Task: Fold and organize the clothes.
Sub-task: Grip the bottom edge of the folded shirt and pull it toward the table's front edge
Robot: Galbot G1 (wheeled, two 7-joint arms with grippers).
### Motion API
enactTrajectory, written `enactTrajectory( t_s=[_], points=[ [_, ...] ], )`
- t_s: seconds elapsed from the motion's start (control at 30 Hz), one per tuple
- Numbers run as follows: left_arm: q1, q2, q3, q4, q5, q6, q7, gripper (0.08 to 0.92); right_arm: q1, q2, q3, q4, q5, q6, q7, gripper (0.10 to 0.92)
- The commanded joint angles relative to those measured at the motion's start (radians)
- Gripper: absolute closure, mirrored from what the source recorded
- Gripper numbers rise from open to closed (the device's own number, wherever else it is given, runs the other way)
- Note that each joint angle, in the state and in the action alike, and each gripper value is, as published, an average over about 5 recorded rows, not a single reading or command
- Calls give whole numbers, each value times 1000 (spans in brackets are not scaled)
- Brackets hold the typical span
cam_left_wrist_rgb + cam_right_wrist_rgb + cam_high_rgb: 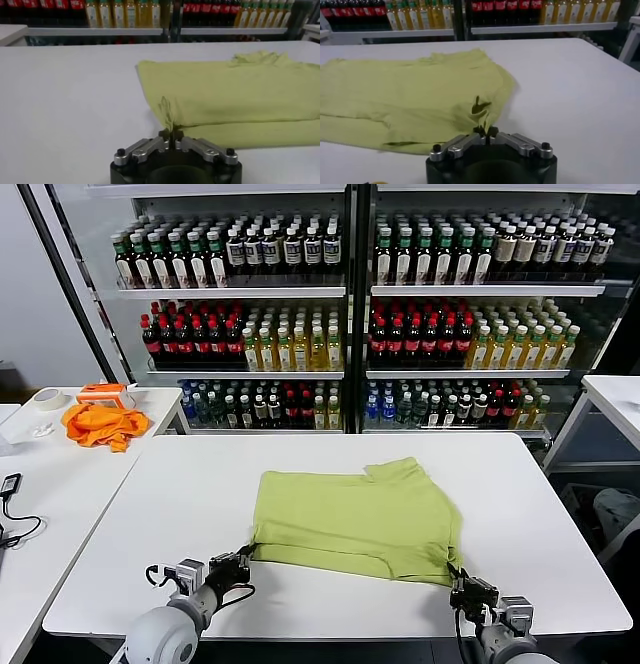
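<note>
The lime T-shirt (355, 519) lies folded on the white table (200, 494), plain side up; no print shows. My left gripper (243, 558) is shut on the shirt's near left corner, where the cloth (167, 114) bunches up between the fingertips (171, 135). My right gripper (456, 578) is shut on the near right corner; a pinched fold of the shirt (481, 112) rises from its tips (485, 131). Both grippers sit low at the table's near edge.
An orange cloth (100, 424) and a tape roll (46, 398) lie on a side table at the left. A black cable (12, 514) lies on that table too. Drink coolers (350, 314) stand behind. Another table (615, 399) is at the right.
</note>
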Motion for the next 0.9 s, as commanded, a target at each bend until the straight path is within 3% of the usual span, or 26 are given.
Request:
enactTrajectory(
  t_s=[0.03,0.23,0.47,0.6,0.77,0.9],
  points=[
    [221,67,-92,-180,66,-1,-1,916,-132,0,-3,114,-45,0,7,908],
    [302,94,-158,-225,106,-1,18,916,-218,2,-6,161,-85,-14,25,908],
    [306,117,-192,-241,131,29,63,916,-228,8,-5,184,-104,-46,36,896],
    [309,118,-196,-267,145,32,72,885,-227,1,8,228,-90,-86,51,808],
    [288,129,-230,-329,134,33,79,749,-199,-28,85,316,-50,-143,82,696],
    [230,138,-242,-326,103,31,79,636,-129,-45,135,349,-13,-154,87,557]
  ],
)
